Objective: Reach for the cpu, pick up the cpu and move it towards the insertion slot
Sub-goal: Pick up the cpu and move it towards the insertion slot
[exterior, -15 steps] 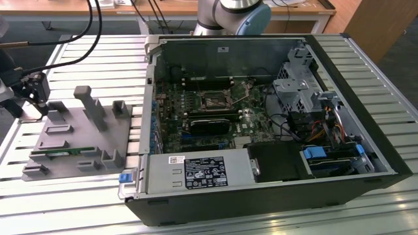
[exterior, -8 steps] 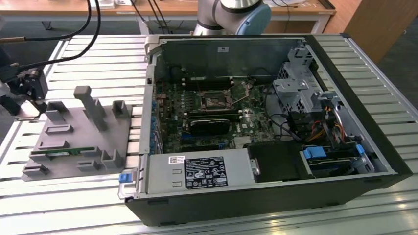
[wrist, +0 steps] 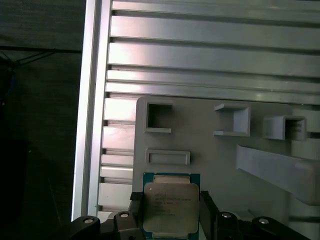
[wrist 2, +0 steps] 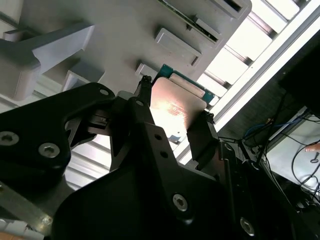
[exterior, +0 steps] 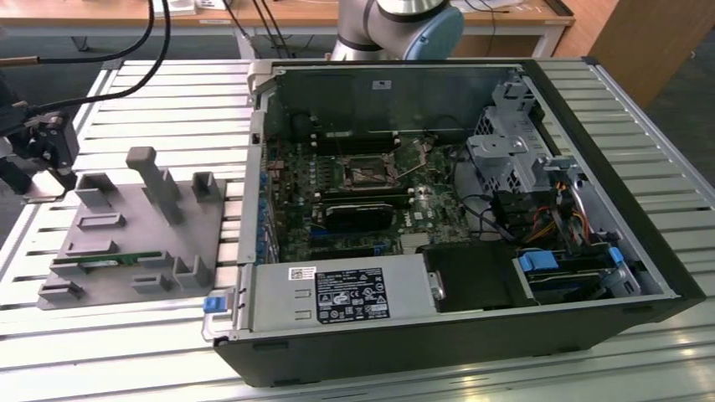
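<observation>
Clamping the cpu [wrist: 171,210] by two opposite edges, the gripper [wrist: 170,200] holds it centred between its jaws, grey fixture tray [wrist: 225,160] just beyond.

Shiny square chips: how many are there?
1. The silvery square cpu chip sits clamped in the black gripper, near the edge of the grey plastic tray. Others may be hidden.

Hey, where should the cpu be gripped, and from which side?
By two opposite side edges, coming from above its metal top. The cpu is a thin flat square, so only its edges offer purchase; the gripper pinches it that way.
</observation>
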